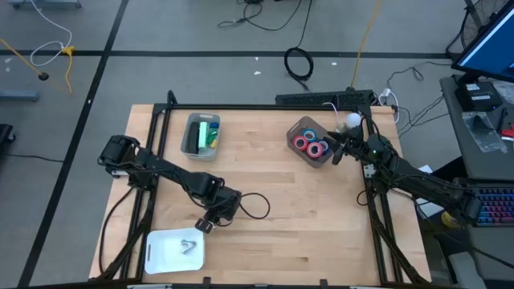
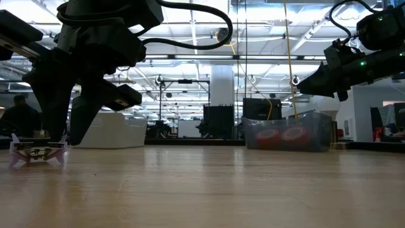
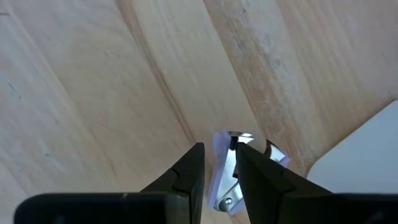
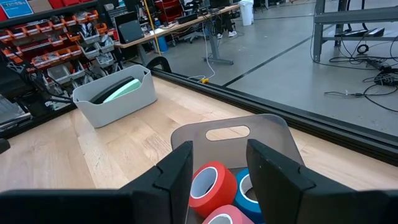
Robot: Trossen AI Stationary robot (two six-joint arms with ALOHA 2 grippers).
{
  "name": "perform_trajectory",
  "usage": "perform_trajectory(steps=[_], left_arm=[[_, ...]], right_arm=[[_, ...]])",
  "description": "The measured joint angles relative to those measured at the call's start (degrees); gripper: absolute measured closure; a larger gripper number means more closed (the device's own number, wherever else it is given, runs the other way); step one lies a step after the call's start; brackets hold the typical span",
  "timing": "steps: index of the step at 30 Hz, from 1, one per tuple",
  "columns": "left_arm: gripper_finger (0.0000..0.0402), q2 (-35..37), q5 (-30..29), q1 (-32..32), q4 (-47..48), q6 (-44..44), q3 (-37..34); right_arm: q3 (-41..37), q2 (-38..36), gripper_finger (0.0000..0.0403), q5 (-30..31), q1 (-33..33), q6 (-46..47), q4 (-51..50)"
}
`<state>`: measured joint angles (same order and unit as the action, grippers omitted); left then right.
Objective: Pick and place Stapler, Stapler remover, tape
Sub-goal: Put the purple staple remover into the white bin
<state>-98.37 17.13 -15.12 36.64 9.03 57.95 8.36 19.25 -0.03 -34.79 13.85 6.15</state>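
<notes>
My left gripper [image 1: 206, 225] points down at the table just beyond the white tray [image 1: 161, 250] and is part open over a small lavender-and-metal stapler remover [image 3: 225, 177]. A second stapler remover [image 1: 189, 244] lies on the tray. The green stapler [image 1: 209, 134] lies in a grey bin [image 1: 191, 143]. Red and blue tape rolls [image 1: 312, 145] lie in a clear bin [image 1: 299, 154]. My right gripper [image 4: 217, 163] hovers open over that bin's near rim, above the tape rolls [image 4: 209, 181], and touches nothing. My left gripper holds its two fingers apart over the stapler remover, coming from above and pointing down. The remover's jaws [image 3: 273, 157] stick out past the fingertips. In the low view, a stapler remover [image 2: 37, 152] sits on the tabletop by the fingers [image 2: 58, 126].
The table's black frame rail [image 1: 265, 105] runs along its far edge. Bare wood lies between the two bins and across the table's middle [image 1: 281, 201]. A black cable loop [image 1: 255, 206] hangs beside my left wrist.
</notes>
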Motion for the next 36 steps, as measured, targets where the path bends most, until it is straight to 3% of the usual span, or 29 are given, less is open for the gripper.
perform_trajectory(steps=[22,25,29,36], left_arm=[[0.031,0.0,-1.4,0.0,0.7,-0.2,0.0],[0.0331,0.0,-1.6,0.0,0.9,-0.3,0.0],[0.0388,0.0,-0.7,0.0,0.7,0.1,0.0],[0.0394,0.0,-0.3,0.0,0.7,-1.1,0.0]], right_arm=[[0.0,0.0,0.0261,0.0,0.0,-0.2,0.0],[0.0,0.0,0.0261,0.0,0.0,-0.5,0.0],[0.0,0.0,0.0261,0.1,0.0,-0.9,0.0],[0.0,0.0,0.0261,0.2,0.0,-0.9,0.0]])
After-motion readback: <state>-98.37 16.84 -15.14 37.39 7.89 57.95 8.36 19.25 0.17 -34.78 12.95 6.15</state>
